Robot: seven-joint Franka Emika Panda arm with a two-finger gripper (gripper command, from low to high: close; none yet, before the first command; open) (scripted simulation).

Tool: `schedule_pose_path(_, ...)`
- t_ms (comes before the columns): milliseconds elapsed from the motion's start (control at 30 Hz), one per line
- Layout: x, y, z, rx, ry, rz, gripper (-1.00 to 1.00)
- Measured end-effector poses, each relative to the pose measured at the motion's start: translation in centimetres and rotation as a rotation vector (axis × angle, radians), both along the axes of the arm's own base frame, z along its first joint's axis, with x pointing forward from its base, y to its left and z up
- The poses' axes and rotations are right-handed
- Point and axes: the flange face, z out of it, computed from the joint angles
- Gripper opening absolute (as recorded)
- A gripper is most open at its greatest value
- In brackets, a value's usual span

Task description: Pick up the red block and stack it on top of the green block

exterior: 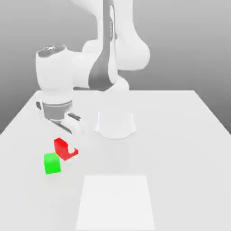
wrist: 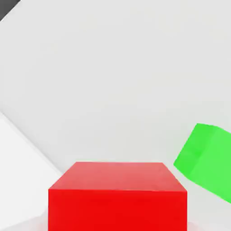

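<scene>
The red block sits tilted between the fingers of my gripper, which is shut on it; one white finger crosses the block's front face. In the hand view the red block looms close to the camera. The green block rests on the white table just beside and slightly in front of the red block, toward the exterior view's left. The green block also appears in the hand view, off to one side of the red block and apart from it. Whether the red block touches the table I cannot tell.
The arm's round white base stands behind the blocks near the table's middle. A lighter square patch lies on the table toward the front. The table's edge runs close by on the exterior view's left.
</scene>
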Motion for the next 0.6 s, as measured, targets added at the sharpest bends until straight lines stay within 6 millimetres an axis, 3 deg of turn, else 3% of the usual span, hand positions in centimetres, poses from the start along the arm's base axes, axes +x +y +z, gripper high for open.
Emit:
schedule_pose_path(200, -3.8, -3.9, 0.5, -0.016, 0.000, -0.174, -1.00)
schedule_pose_path(467, -3.9, -4.2, -4.7, -0.015, -0.003, -0.188, -1.00)
schedule_pose_path(500, -4.1, -4.3, -5.4, -0.016, -0.001, -0.193, 1.00)
schedule_pose_path(600, -3.7, -3.8, -5.4, -0.016, -0.002, -0.175, 1.00)
